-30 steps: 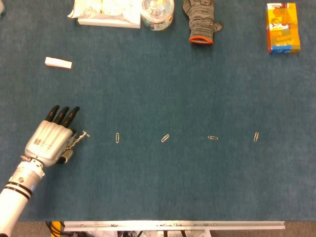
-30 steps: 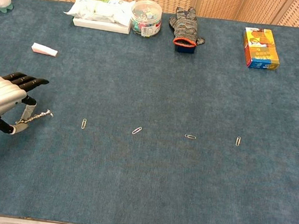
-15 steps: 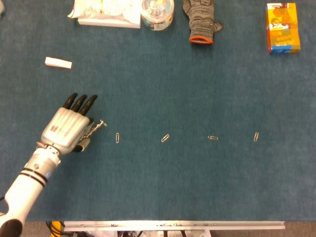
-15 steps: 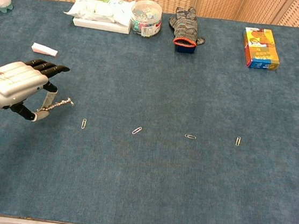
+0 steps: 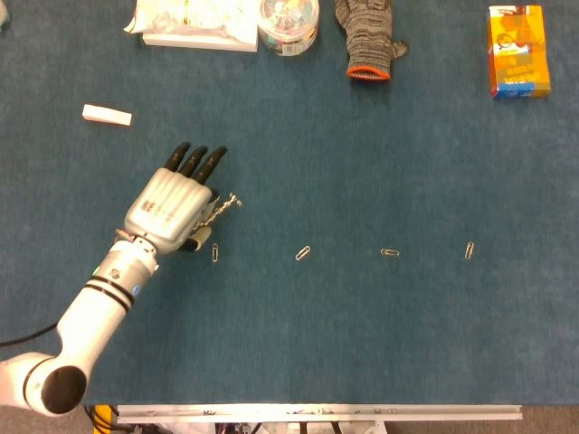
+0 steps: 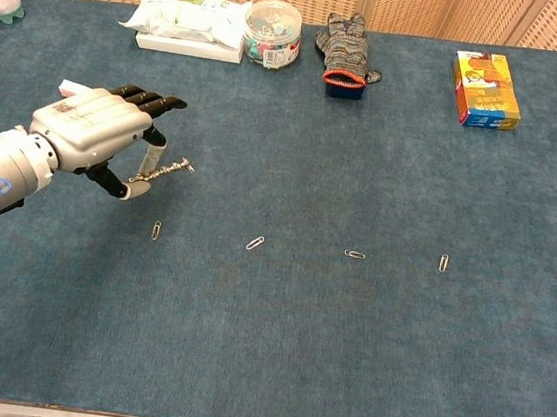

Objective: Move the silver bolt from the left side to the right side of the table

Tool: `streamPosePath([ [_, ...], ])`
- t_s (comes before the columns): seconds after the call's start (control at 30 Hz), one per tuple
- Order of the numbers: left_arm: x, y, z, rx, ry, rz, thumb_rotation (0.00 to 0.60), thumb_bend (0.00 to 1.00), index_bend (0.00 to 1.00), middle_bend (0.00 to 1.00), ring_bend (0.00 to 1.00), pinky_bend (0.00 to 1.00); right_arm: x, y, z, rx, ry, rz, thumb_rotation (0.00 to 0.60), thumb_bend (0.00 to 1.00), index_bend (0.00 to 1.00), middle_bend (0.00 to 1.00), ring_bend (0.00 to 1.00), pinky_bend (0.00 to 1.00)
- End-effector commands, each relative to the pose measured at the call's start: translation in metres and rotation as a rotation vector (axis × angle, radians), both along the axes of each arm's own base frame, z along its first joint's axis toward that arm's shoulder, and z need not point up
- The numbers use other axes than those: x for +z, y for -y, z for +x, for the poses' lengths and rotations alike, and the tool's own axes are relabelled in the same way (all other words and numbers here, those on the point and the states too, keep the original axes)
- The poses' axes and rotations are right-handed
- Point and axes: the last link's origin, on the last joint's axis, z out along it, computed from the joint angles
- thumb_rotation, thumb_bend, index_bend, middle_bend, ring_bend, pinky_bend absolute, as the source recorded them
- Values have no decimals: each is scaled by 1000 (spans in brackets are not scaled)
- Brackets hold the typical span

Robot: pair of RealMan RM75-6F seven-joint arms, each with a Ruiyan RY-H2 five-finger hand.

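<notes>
One silver bolt point(image 6: 165, 169) — pinched in left hand point(image 6: 101, 133) — above four paperclips point(image 6: 254, 243).

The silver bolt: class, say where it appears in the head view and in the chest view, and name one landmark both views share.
Head view: the silver bolt sits left of centre, pinched by the left hand.
Chest view: the bolt is at upper left, sticking out of that hand.
Shared landmark: the leftmost metal paperclip, just below the bolt.

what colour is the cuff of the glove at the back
Orange, on the grey knit glove; clearest in the head view.
</notes>
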Motion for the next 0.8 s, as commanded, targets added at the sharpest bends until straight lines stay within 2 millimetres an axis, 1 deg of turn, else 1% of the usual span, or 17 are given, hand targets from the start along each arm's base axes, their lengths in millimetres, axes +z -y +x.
streamPosePath([
  [0.03, -3, -7, 10, -3, 26, -5, 600, 340, 636, 0, 0, 18, 3, -2, -2, -2, 5, -11, 600, 214, 152, 23, 58, 361],
  [0.17, -7, -12, 22, -22, 39, -11, 600, 340, 637, 0, 0, 18, 5, -3, -3, -8, 8, -18, 600, 214, 153, 23, 58, 361],
  [0.4, -19, -15, 38, -47, 42, -41, 600, 340, 637, 0, 0, 18, 9, -7, -7, -21, 14, -34, 600, 214, 153, 23, 58, 361],
  [0.57, -29, -20, 53, -86, 33, -53, 600, 340, 639, 0, 0, 18, 14, -13, -12, -35, 25, -59, 600, 214, 152, 23, 58, 361],
  [0.8, -50, -25, 79, -159, 6, -68, 600, 340, 640, 0, 0, 18, 22, -25, -21, -67, 38, -99, 600, 214, 152, 23, 58, 361],
])
